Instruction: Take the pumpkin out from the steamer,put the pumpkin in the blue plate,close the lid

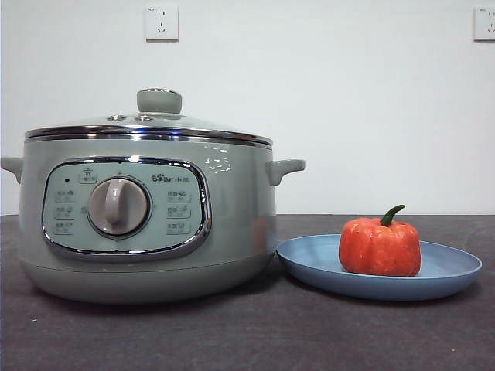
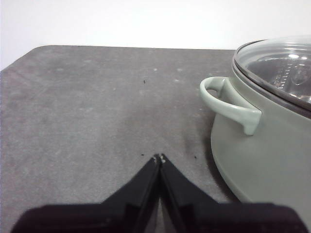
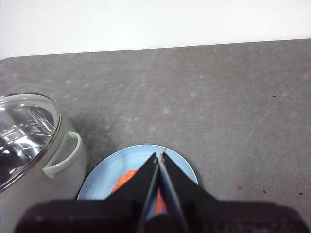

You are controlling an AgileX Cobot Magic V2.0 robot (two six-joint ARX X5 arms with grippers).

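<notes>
The sage-green steamer (image 1: 147, 216) stands at the left of the front view with the glass lid (image 1: 155, 124) seated flat on its chrome rim. To its right, the orange-red pumpkin (image 1: 380, 246) sits upright in the blue plate (image 1: 448, 278). No arm shows in the front view. My left gripper (image 2: 159, 158) hovers shut and empty over the table beside the steamer's side handle (image 2: 228, 102). High above the blue plate (image 3: 104, 182), my right gripper (image 3: 160, 154) is shut and empty, its jaws covering most of the pumpkin (image 3: 125, 179). The lid (image 3: 22, 136) also shows there.
The dark grey table (image 1: 247, 332) spreads in front of the steamer and plate. Two wall sockets (image 1: 161, 22) sit on the white wall behind. Bare table lies beside the steamer in the left wrist view.
</notes>
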